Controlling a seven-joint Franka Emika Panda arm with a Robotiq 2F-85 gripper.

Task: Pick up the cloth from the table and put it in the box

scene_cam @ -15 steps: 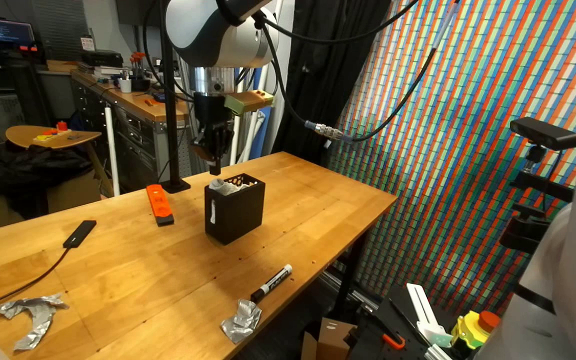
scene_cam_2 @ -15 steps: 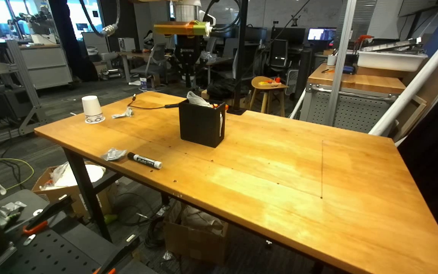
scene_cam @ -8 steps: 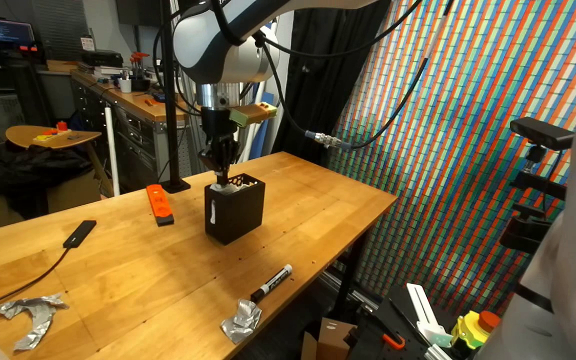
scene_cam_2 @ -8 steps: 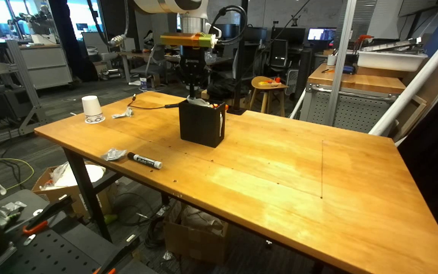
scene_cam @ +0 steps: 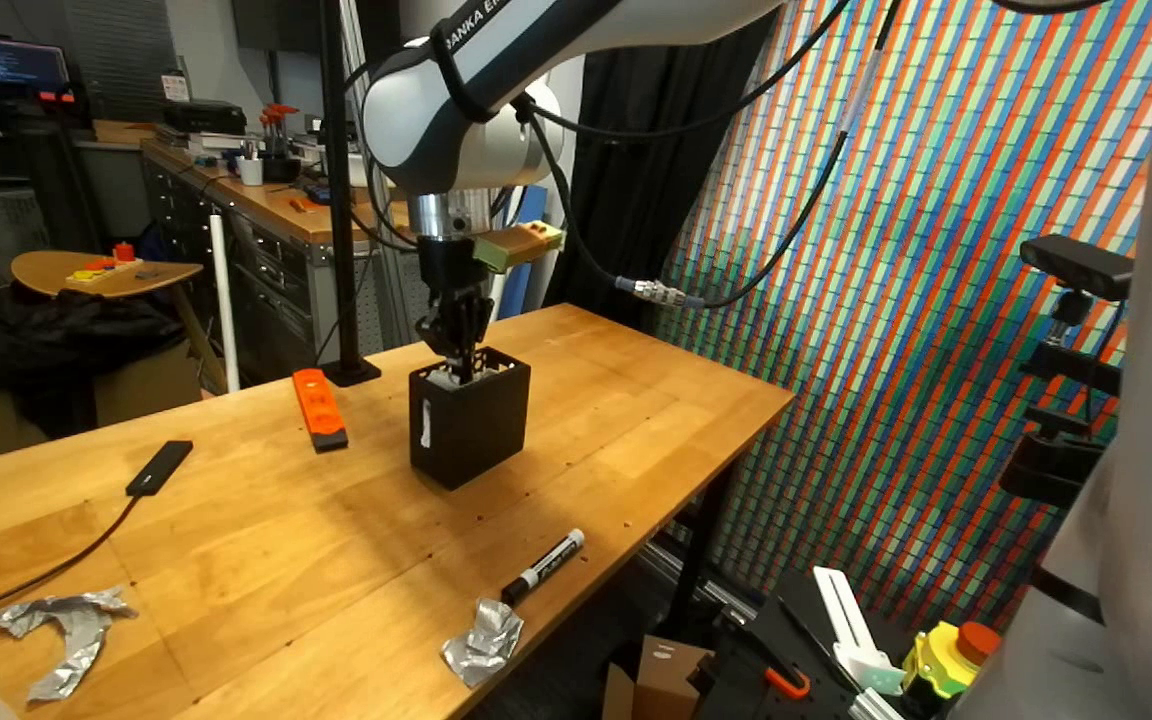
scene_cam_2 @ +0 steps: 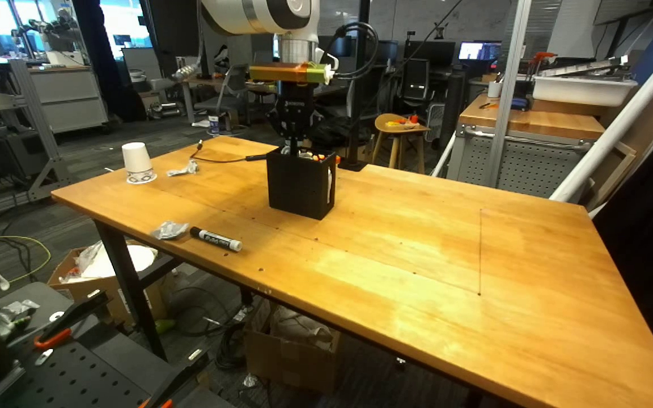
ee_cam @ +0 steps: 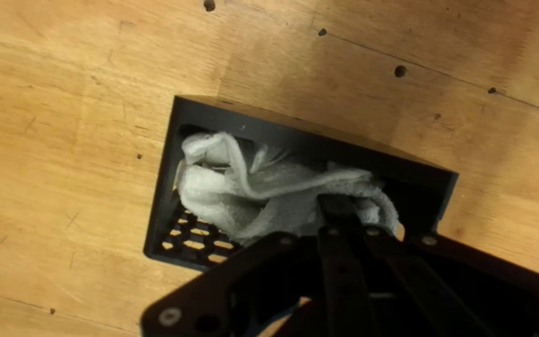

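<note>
My pincer [ee_cam: 339,206] has sunk deeper into the box [ee_cam: 307,138], closed up and seemingly gripping nothing, against the cloth [ee_cam: 279,187] bunched inside. I'd tamp gently, then work towards nine o'clock in the wrist view (it looks loose there), without nudging the box.

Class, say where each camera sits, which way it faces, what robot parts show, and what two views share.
In an exterior view: higher than the table, looking diagonally along it at the box and a multicoloured backdrop; arm and jaws show.
In an exterior view: beyond a long table edge, looking across at the box, monitor behind; arm and jaws show.
Wrist view: on the arm's end, looking down into the box at the cloth; shut jaws at bottom.
Both exterior views share the box and marker.
</note>
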